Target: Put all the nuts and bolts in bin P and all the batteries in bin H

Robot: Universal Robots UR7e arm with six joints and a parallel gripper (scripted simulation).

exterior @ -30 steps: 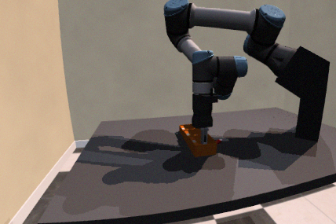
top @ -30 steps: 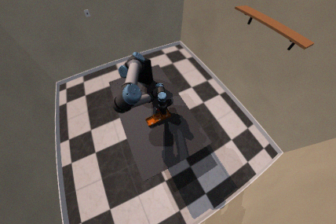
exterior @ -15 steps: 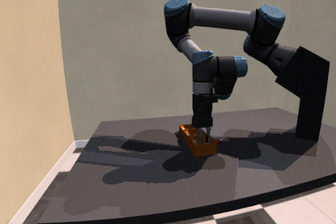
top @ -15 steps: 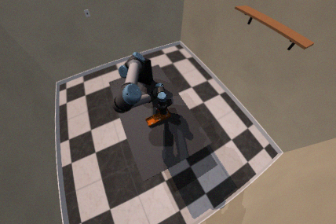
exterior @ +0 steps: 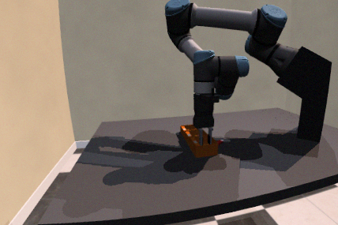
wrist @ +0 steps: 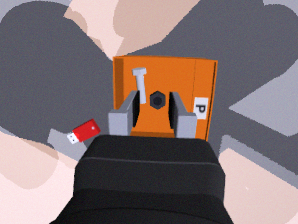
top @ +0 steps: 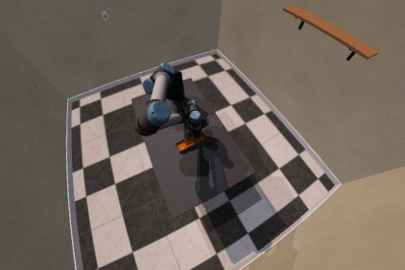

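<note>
The orange bin marked P (wrist: 175,75) stands on the table around my fingertips in the wrist view. A grey bolt (wrist: 141,90) lies in it, by the left finger. A dark hexagonal nut (wrist: 157,100) lies on its floor between and just beyond the fingers. My gripper (wrist: 154,102) (exterior: 205,142) is partly open, pointing down into the near end of the orange bins, holding nothing. The orange bins (exterior: 205,151) (top: 183,147) form a long block; small pale things at its far end are too small to name. I cannot make out an H mark or any battery.
A red USB stick (wrist: 86,131) lies on the table just left of the bin in the wrist view. The table (exterior: 158,204) extends around the bins, with arm shadows over it. The arm's dark stand (exterior: 312,101) is at the right in the exterior view.
</note>
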